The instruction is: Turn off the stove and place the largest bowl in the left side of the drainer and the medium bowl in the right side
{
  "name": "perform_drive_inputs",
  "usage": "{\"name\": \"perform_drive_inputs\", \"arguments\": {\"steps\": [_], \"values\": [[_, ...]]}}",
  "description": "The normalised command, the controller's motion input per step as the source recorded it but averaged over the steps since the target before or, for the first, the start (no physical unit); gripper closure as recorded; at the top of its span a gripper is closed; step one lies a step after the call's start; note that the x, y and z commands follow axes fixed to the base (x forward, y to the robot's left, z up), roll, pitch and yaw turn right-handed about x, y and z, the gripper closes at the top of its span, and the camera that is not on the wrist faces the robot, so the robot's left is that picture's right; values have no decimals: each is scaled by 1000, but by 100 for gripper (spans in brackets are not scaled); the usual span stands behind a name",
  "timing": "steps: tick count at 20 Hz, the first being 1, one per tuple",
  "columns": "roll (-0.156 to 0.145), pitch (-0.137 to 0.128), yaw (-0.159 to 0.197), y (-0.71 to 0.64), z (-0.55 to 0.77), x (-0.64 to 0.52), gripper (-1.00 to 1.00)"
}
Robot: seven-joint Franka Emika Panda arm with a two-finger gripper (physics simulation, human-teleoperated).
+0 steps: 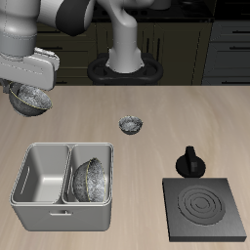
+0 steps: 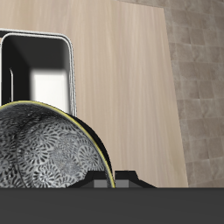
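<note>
My gripper [image 1: 25,88] hangs above the table behind the drainer [image 1: 21,187], shut on the rim of the largest bowl [image 1: 30,100], which is lifted off the table. In the wrist view this silver crinkled bowl [image 2: 44,157] fills the frame close to the gripper, with the drainer's rim [image 2: 68,74] beyond it. The medium bowl [image 1: 89,179] lies tilted in the drainer compartment nearer the stove; the other compartment holds nothing. The stove [image 1: 205,211] shows dark coil rings, and its black knob [image 1: 189,162] stands just behind it.
A tiny silver bowl [image 1: 131,124] sits on the table between the drainer and the robot's base [image 1: 125,66]. Dark cabinets line the back wall.
</note>
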Motion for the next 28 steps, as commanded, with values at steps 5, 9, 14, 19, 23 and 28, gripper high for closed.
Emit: {"name": "perform_drive_inputs", "arguments": {"steps": [5,9,14,19,23,28], "values": [[-16,-13,-18,-8,52,194,100],[-57,12,9,-210,-78,194,100],[9,18,-12,47,-172,78,100],[14,15,19,148,-203,57,100],[-13,25,5,24,-221,101,100],[-14,6,10,-18,-159,60,100]]}}
